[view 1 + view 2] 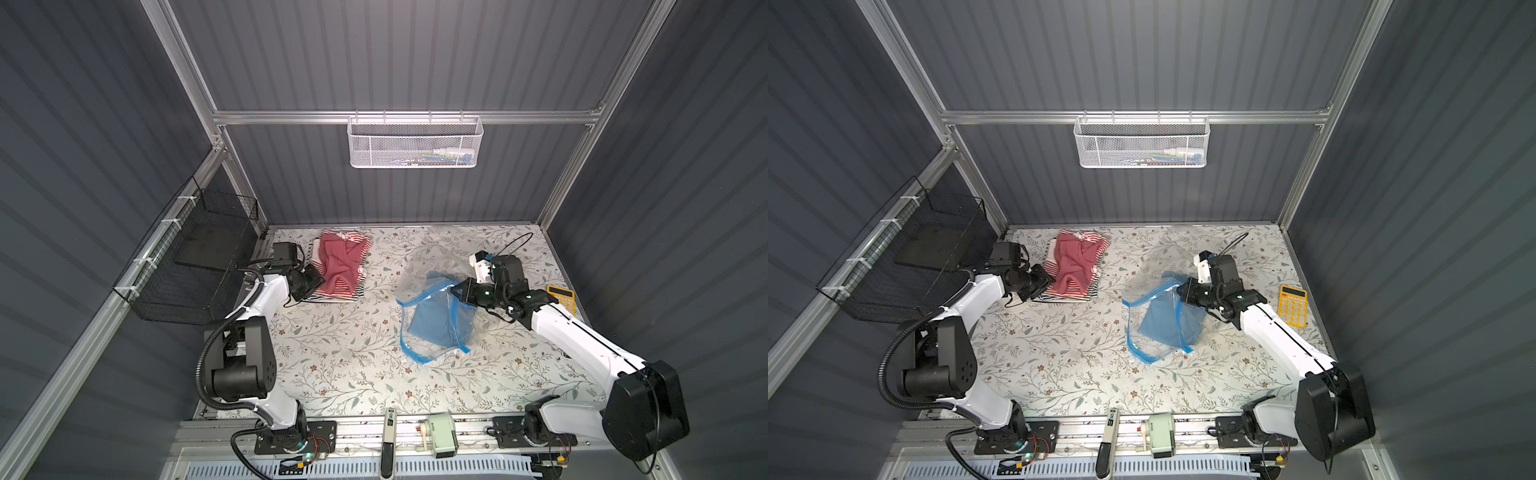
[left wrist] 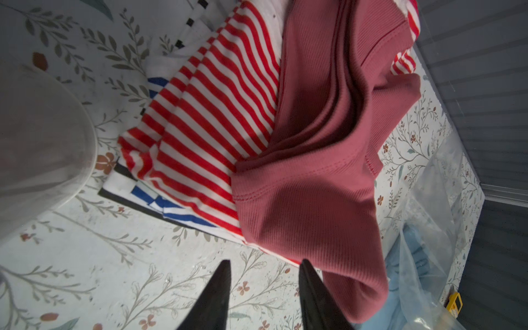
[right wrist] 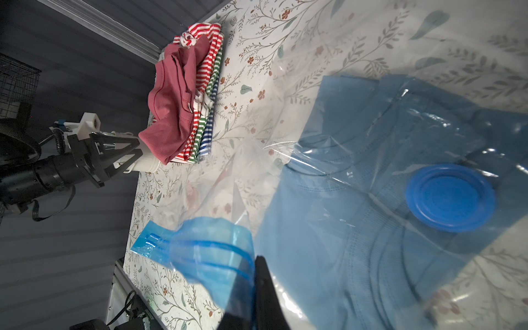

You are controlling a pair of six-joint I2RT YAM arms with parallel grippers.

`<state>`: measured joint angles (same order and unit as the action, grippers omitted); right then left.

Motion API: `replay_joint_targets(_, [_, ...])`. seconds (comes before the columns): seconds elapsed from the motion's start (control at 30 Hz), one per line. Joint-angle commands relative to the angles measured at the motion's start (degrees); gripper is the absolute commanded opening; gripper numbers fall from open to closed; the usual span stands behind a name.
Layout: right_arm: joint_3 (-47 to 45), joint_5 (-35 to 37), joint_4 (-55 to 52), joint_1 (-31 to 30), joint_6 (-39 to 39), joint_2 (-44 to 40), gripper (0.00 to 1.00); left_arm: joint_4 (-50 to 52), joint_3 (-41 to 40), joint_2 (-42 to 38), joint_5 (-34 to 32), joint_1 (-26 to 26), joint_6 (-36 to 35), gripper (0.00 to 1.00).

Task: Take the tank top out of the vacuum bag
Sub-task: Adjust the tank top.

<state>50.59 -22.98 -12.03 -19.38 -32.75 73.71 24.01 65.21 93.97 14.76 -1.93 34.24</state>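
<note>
Right hand (image 1: 459, 291) pinches crinkly clear vacuum bag (image 1: 417, 271).

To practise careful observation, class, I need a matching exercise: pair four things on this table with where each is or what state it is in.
Column one:
1 blue tank top
2 yellow calculator
3 rose top
4 right gripper

Column two:
A on the striped pile
B shut on the vacuum bag
C inside the vacuum bag
D beside the right arm

Pairs: 1-C, 2-D, 3-A, 4-B
</note>
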Motion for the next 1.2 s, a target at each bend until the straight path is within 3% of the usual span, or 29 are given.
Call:
replay_joint_targets(0.0, [1.3, -0.2, -0.9, 0.2, 0.4, -0.2, 0.00, -2.6, -1.1, 2.5, 1.9, -0.4, 2.3, 0.41])
replay_joint_targets(1.07, [-0.2, 1.4, -2.2, 0.2, 1.2, -2.3, 0.00, -5.4, 3.5, 10.6, 3.7, -0.4, 3.3, 0.38])
replay_joint_targets(1.17, [-0.5, 1.8, -2.3, 0.3, 1.3, -2.6, 0.00, -6.3, 3.3, 11.2, 6.2, -0.3, 3.3, 0.38])
